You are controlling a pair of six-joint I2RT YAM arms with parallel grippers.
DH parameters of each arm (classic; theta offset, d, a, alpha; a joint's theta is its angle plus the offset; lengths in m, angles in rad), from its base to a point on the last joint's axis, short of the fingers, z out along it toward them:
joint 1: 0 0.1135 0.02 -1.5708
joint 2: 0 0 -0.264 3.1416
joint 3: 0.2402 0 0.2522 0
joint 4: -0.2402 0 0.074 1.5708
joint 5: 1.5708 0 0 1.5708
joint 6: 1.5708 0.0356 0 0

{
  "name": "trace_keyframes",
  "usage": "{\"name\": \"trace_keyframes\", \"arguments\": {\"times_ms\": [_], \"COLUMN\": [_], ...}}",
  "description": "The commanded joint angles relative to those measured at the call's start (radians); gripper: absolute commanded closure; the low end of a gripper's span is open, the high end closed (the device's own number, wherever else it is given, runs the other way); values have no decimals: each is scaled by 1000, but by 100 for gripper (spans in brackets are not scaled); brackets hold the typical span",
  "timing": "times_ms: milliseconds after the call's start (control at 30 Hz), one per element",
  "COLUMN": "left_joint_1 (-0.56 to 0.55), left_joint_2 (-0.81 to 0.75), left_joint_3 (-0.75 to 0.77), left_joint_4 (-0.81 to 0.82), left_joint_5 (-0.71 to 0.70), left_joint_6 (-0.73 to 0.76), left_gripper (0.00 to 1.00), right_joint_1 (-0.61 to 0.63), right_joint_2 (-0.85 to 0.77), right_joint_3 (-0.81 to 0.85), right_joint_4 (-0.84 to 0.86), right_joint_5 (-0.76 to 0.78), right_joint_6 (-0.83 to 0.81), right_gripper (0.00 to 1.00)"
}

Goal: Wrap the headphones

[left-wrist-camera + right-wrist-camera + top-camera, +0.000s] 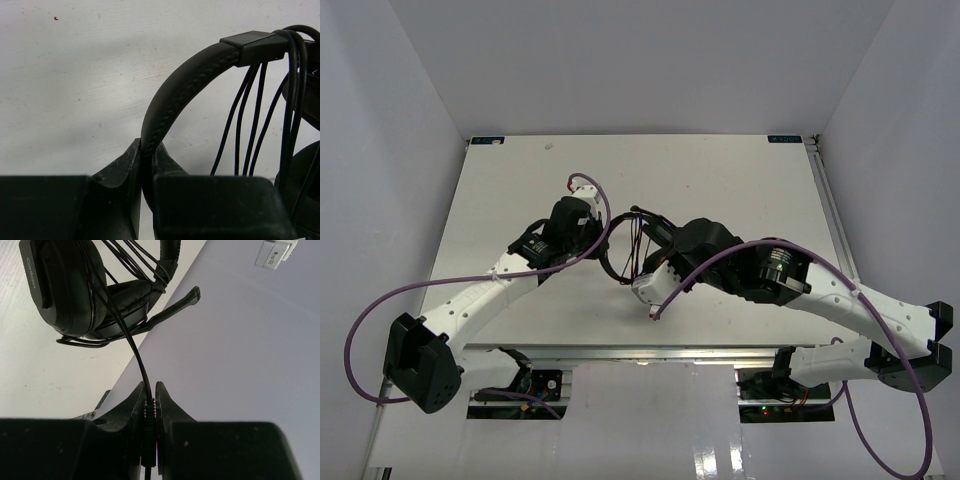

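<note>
1. The left gripper is pressed together on the headband of the headphones. The band arches up and to the right from its jaws, and the headset appears to be lifted off the table.
2. The right gripper pinches the cable at a ribbed section, probably the sleeve beside a plug. From its fingertips the cable rises to the earcup, ahead and to the left.
3. Done so far: several cable strands already loop over the headband, near the earcups.
4. Left, as I judge it: only 1 short run of loose cable remains, so a last turn and securing the end.
5. The boom mic juts out ahead of the right gripper, outside the loops.
</note>
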Motion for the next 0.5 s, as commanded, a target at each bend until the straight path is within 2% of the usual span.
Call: {"name": "trace_keyframes", "arguments": {"times_ms": [0, 267, 467], "left_joint_1": [2, 9, 11], "left_joint_2": [13, 98, 122], "left_joint_3": [110, 203, 225], "left_joint_4": [-37, -75, -65], "left_joint_5": [-75, -113, -76], "left_joint_6": [51, 89, 75], "left_gripper": [100, 100, 100], "right_joint_1": [-4, -1, -1], "right_joint_2": [-13, -48, -86], "right_joint_3": [30, 41, -9], "right_joint_4": [-38, -195, -202], "right_joint_5": [-94, -235, -272], "right_joint_6": [23, 13, 8], "right_gripper": [92, 92, 92]}}
